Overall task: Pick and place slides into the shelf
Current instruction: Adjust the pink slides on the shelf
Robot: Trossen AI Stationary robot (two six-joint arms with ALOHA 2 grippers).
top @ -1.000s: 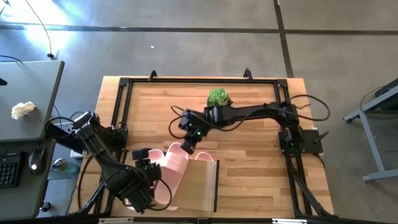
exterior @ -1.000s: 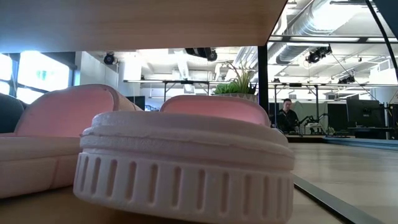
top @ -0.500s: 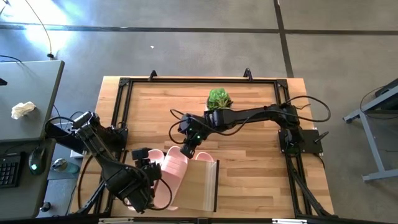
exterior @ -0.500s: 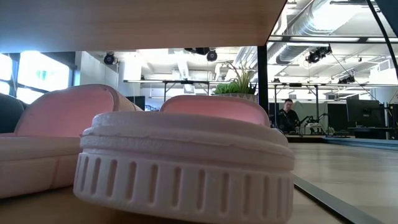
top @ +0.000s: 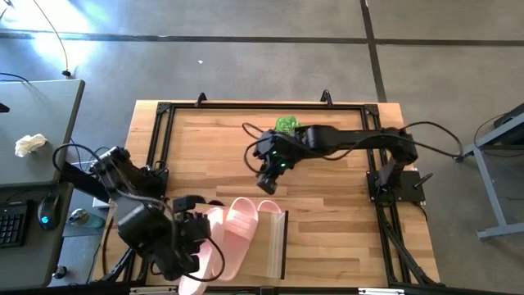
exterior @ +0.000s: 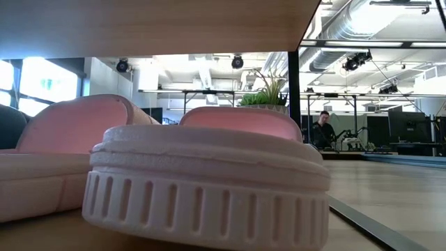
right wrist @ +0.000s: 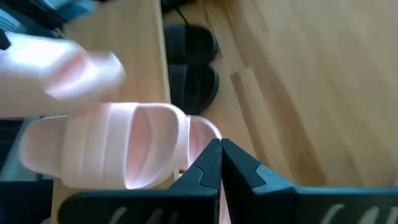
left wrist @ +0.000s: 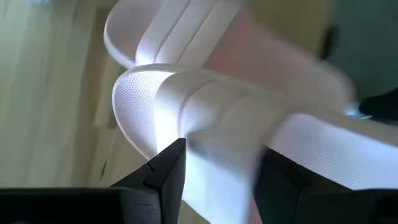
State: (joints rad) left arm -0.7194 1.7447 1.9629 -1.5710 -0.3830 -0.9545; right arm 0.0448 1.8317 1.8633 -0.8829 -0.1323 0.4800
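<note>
High view gives you the bench [top: 327,213] first, its wood top carrying the low shelf [top: 270,246] at the near edge. Your left hand [top: 196,246] sits above the left part of the shelf and pinches a light pink slide [left wrist: 205,124] across its ribbed strap, the fingers [left wrist: 165,171] pressed on either side of it. A second pink slide [top: 244,225] lies on the shelf's top panel, and the low view shows two more pink slides [exterior: 209,181] already resting beneath the panel. Your right hand [top: 268,182] hangs over the middle of the bench, apart from the slides, its fingers [right wrist: 208,171] pressed together and holding nothing; dark shapes beside the shelf may be black slides [right wrist: 193,62]. The risk now, as I judge it, is that the held slide is gripped by the soft strap alone, so it may swing or twist and catch the panel edge or push the neighbouring slide off.
</note>
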